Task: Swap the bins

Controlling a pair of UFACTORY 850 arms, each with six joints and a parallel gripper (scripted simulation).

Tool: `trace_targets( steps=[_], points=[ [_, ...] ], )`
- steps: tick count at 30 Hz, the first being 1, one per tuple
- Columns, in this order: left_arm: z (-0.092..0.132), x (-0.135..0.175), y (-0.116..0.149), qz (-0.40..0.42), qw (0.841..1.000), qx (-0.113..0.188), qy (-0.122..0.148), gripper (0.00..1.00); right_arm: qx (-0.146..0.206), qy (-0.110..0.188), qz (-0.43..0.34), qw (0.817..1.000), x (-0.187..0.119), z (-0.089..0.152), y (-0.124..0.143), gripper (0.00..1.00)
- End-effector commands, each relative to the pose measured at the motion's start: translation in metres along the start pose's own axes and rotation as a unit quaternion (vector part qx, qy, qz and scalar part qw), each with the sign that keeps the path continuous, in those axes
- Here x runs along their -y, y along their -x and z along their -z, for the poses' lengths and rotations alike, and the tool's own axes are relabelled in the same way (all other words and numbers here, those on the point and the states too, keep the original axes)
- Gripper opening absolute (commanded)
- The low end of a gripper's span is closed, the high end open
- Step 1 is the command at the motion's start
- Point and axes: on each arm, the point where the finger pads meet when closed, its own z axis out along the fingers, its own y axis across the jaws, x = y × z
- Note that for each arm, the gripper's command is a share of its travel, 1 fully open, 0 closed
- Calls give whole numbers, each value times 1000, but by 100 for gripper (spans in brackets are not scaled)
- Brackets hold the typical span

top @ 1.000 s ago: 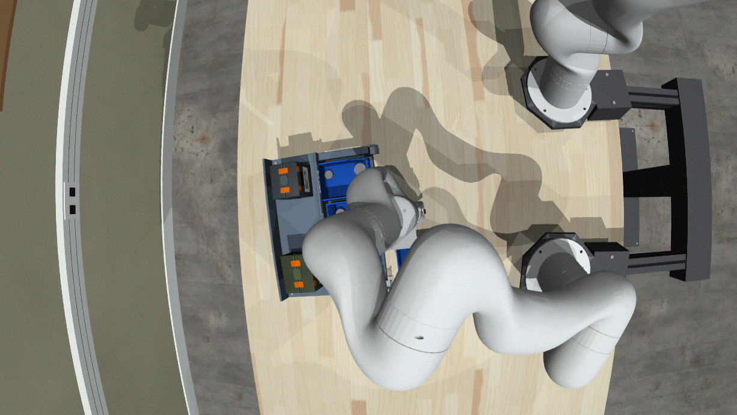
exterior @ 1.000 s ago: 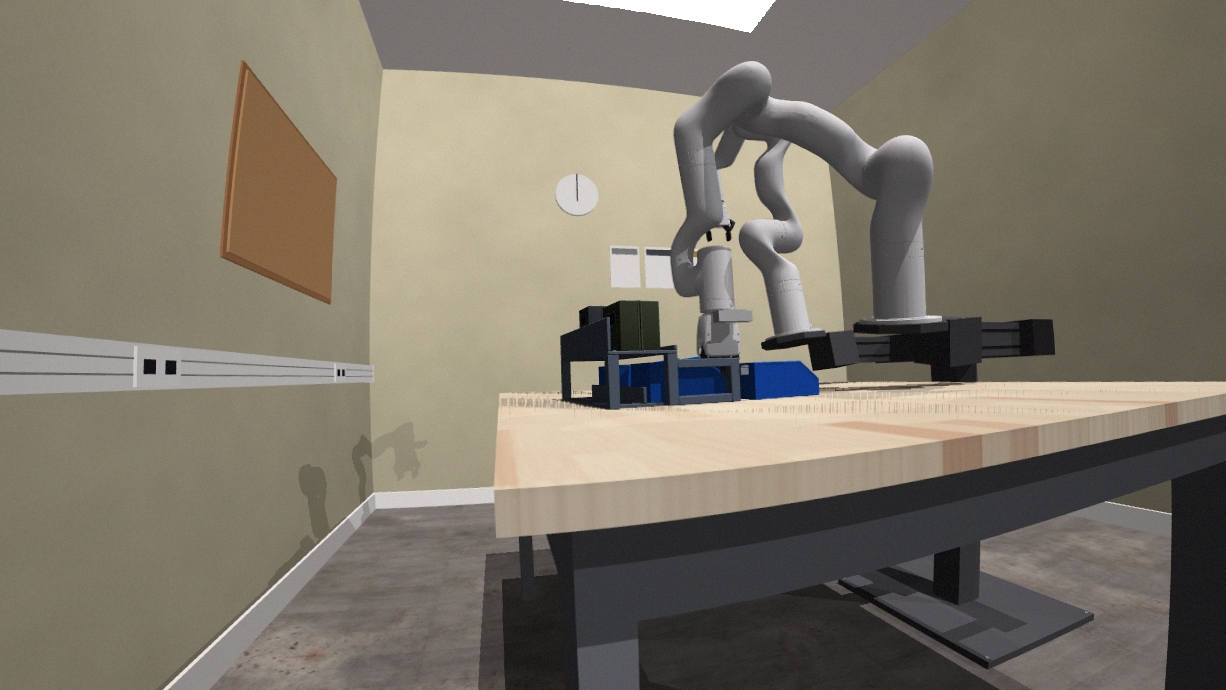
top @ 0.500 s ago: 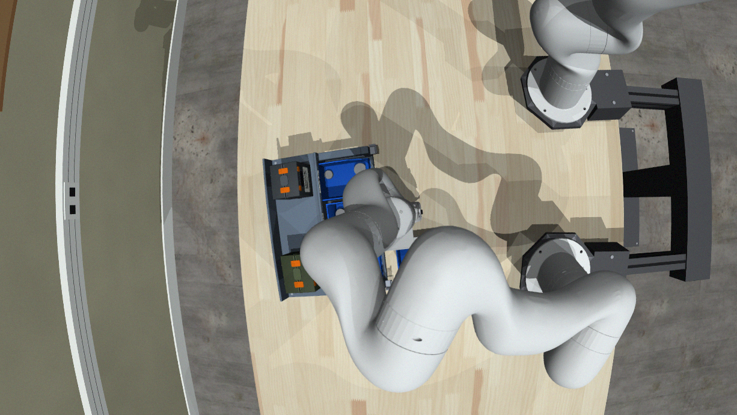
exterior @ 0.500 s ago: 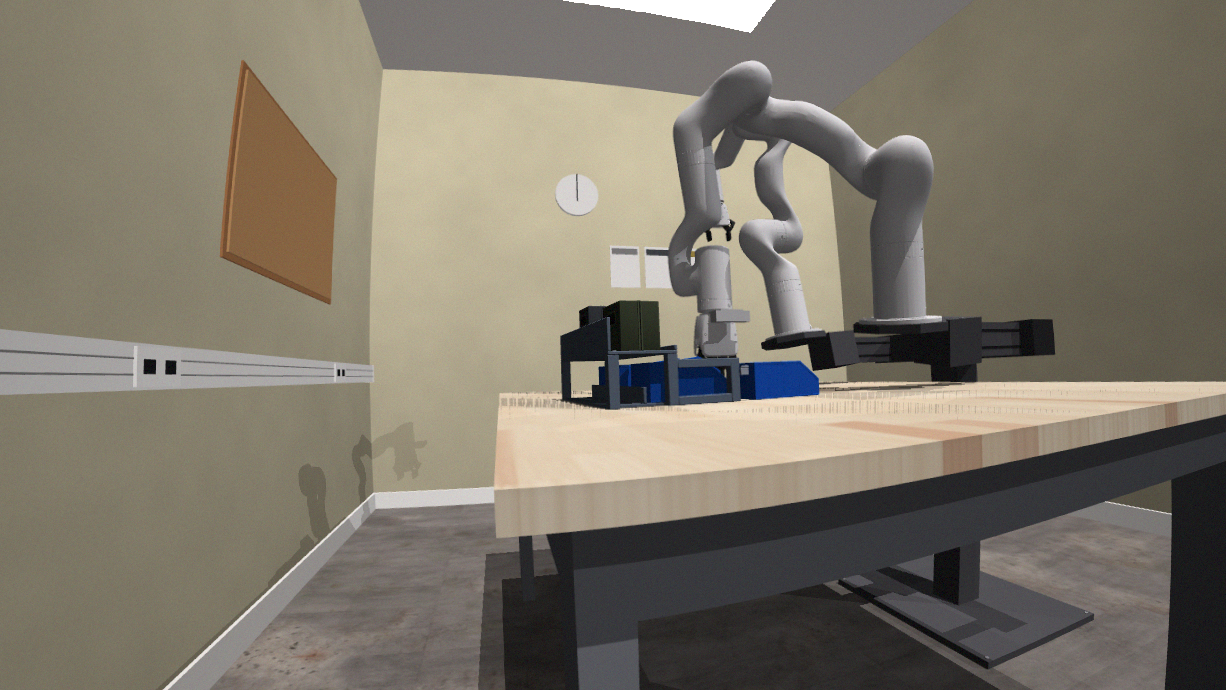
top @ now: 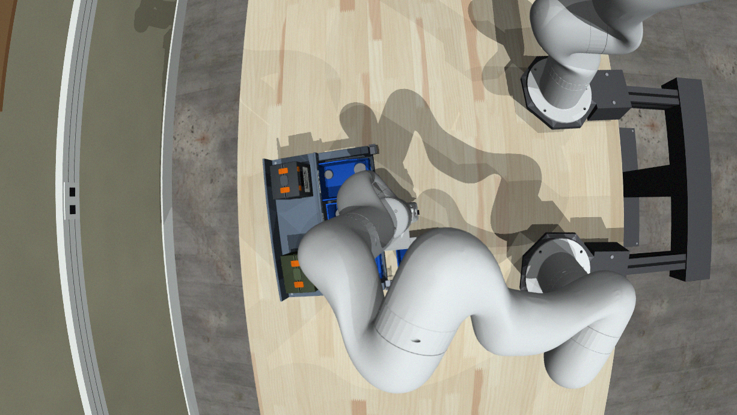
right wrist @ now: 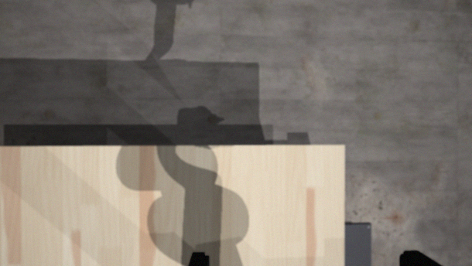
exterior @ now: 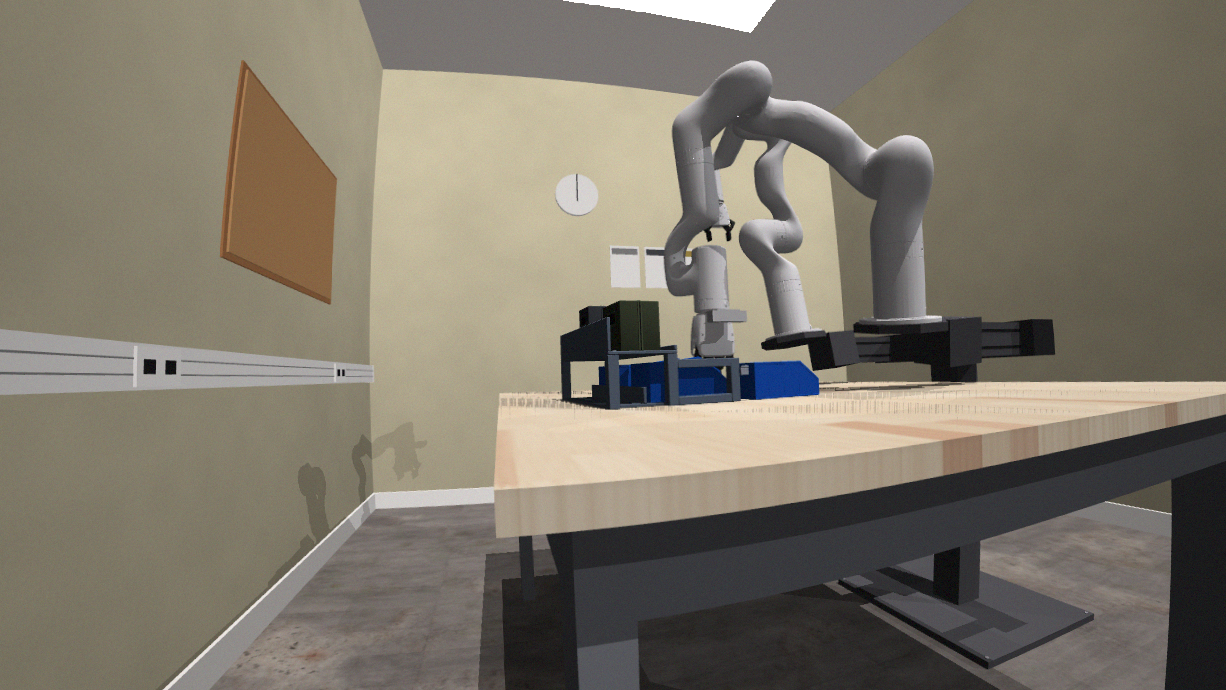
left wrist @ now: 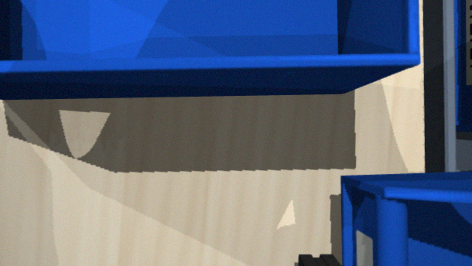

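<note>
Left gripper (exterior: 714,349) (left wrist: 319,260): fingers together, nothing clamped, low beside the front of a blue bin (top: 331,210) (left wrist: 392,232) partly in the shelf (top: 296,213) (exterior: 614,377) (left wrist: 449,97). Contact with bin: cannot tell. Probably the parts bin, going by one disc visible at its rear; rest of contents hidden. Other blue bin (top: 399,257) (exterior: 776,379) (left wrist: 209,63): upright on table before the shelf, no parts in visible interior; judged the empty one, removal done. Neighbouring bin: on shelf, discs inside. Right gripper (exterior: 720,231) (right wrist: 304,260): fingers apart, high, nothing held. Left to do, by judgement: push fully behind the front lip, confirm parts inside, withdraw. Seating not confirmed.

Left arm (top: 433,288) (exterior: 815,128) shifted slightly toward shelf (top: 273,227) (exterior: 612,381) (left wrist: 449,85)
</note>
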Motion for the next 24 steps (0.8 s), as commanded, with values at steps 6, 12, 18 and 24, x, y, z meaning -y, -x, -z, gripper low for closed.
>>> trace_targets(
  steps=[6, 12, 18, 24],
  points=[
    [0, -1, 0, 0, 1000, 0, 0, 0, -1, 0, 0, 1000, 0, 1, 0, 100],
    [0, -1, 0, 0, 1000, 0, 0, 0, -1, 0, 0, 1000, 0, 1, 0, 100],
    [0, -4, 0, 0, 1000, 0, 0, 0, -1, 0, 0, 1000, 0, 1, 0, 100],
    [0, -7, 0, 0, 1000, 0, 0, 0, -1, 0, 0, 1000, 0, 1, 0, 100]
  ],
)
